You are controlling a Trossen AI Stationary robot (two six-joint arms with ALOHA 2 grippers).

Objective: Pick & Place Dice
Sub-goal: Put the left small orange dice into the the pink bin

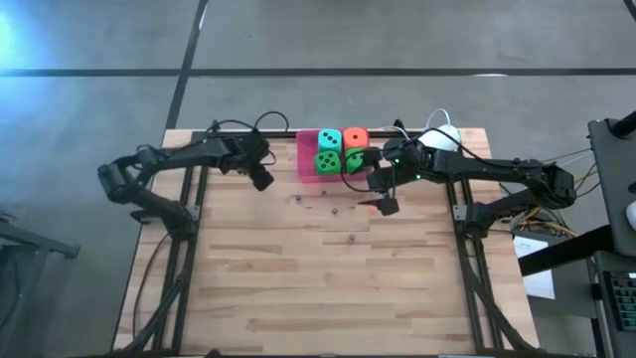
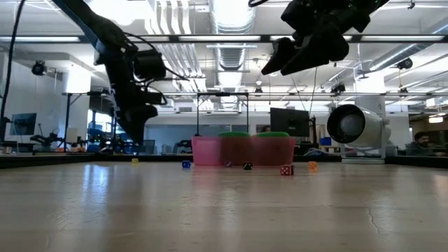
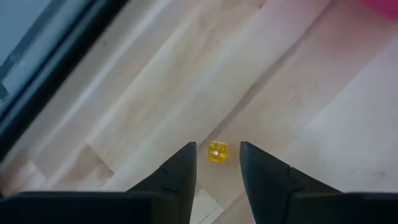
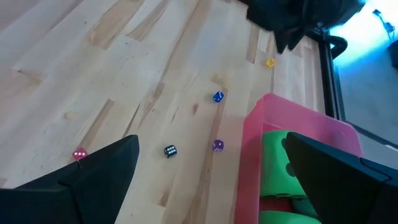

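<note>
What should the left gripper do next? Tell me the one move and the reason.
Probably lower the left gripper straight down. In the left wrist view the small yellow die lies on the table, lined up with the gap between the open fingers, and the low view shows the gripper hanging well above the wood. The right gripper waits open beside the pink bin.

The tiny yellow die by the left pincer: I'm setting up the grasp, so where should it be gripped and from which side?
Grip the tiny yellow die across two opposite flat faces, coming straight down from above. It lies flat on the bare table, and the left pincer hangs over it with fingers either side, so probably no realignment is needed.
</note>
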